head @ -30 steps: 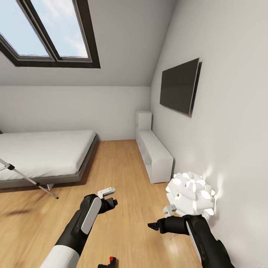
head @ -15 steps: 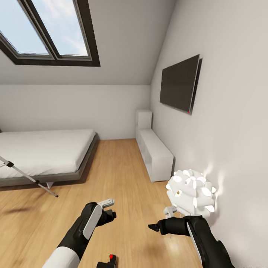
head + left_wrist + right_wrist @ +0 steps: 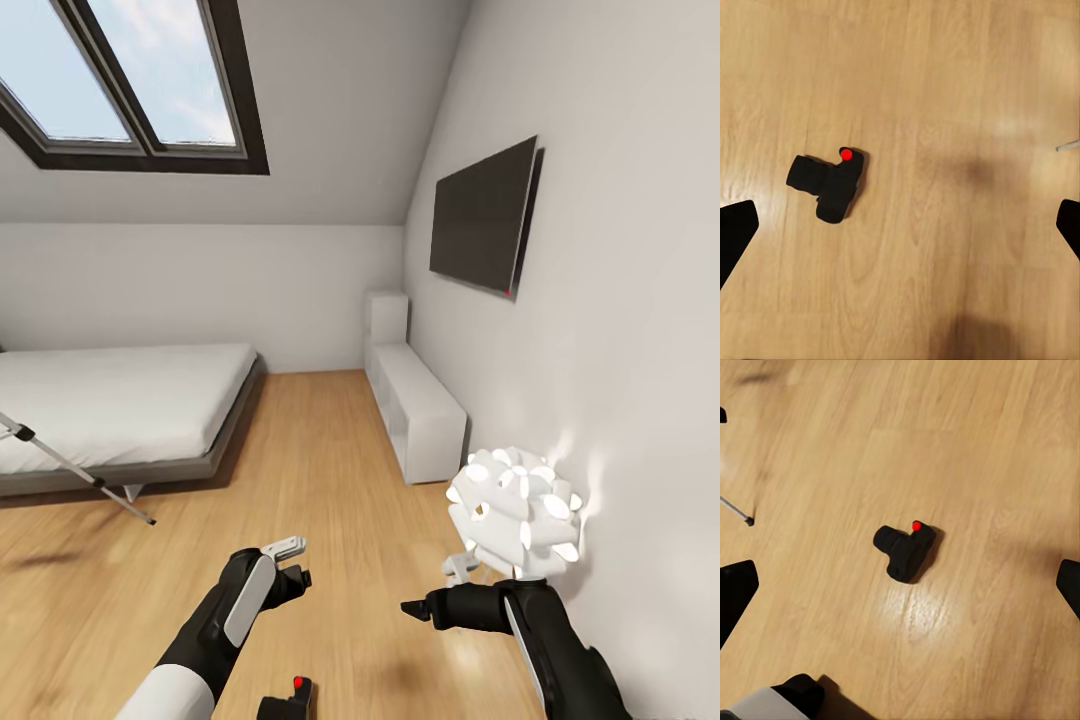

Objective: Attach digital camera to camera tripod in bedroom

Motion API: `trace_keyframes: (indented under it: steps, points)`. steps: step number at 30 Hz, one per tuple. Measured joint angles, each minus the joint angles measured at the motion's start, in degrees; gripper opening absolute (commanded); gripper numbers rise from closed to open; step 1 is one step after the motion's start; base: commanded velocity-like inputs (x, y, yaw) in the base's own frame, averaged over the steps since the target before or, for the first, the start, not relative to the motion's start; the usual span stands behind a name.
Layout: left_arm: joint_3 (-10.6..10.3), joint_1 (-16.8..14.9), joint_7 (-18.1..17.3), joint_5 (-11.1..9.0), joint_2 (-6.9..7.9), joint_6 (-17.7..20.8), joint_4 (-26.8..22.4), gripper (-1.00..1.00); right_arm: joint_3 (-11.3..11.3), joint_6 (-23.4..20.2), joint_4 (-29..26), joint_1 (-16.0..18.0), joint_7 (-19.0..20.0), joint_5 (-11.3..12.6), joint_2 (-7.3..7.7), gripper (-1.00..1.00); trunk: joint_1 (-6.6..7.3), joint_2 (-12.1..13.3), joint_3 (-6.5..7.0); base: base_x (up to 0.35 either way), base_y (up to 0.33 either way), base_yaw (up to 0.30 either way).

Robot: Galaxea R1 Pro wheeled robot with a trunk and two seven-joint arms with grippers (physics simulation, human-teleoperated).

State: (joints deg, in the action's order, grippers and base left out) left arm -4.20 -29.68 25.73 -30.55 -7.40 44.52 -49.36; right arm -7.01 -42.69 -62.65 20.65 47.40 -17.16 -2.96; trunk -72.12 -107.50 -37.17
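the digital camera (image 3: 831, 184) lies on the wood floor (image 3: 330, 480) below the left claw (image 3: 290, 562). both claws gape empty. pickup comes next: lower, close, then carry to the camera tripod (image 3: 70, 466).

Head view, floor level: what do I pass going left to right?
Camera tripod leg → left gripper → right gripper → white petal floor lamp.
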Motion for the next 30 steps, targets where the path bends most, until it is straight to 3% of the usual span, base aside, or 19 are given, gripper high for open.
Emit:
trace_keyframes:
  steps: [30]
  points:
    - [-0.54, 0.0, 0.07, 0.8, 0.06, -0.22, 0.12, 1.0, 0.01, 0.15, -0.3, -0.02, 0.0, -0.1, 0.47, 1.0, -6.59, -12.03, -5.39, 0.0, 0.0, 0.0]
